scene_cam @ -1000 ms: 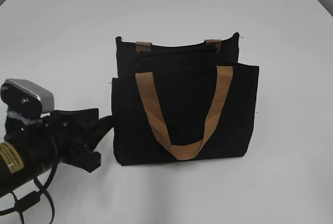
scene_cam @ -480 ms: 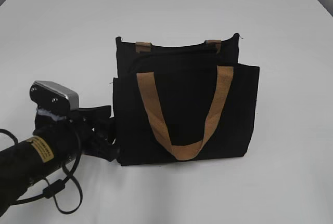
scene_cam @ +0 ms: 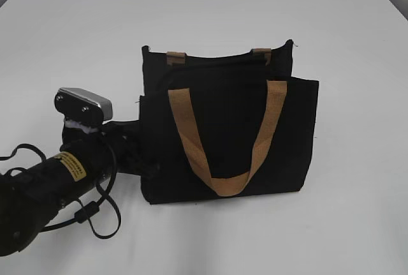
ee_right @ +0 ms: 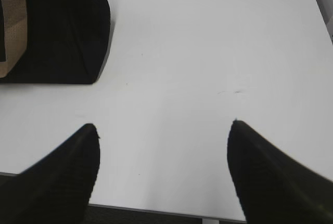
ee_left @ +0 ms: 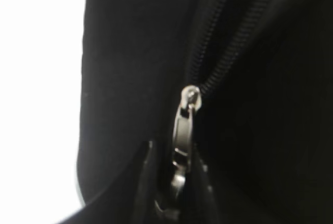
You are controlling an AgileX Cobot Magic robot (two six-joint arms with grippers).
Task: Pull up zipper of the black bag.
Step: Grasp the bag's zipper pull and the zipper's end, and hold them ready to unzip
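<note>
A: What has changed?

B: The left gripper (ee_left: 174, 203) has moved in from the open table to the left side of the black bag (scene_cam: 226, 128), which stands upright mid-table.

A: Does it have the zipper?

B: It seems so. The wrist view is dim, but the zipper (ee_left: 184, 130) pull sits between the two fingers, apparently pinched.

A: So the pull can begin?

B: Probably. The right gripper (ee_right: 161, 174) is spread wide over bare table (ee_right: 208, 52), away from the bag.

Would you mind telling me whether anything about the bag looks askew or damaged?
Nothing stands out. The black bag stands upright on the table, one tan handle hanging down its front; no tears or spills show.
</note>
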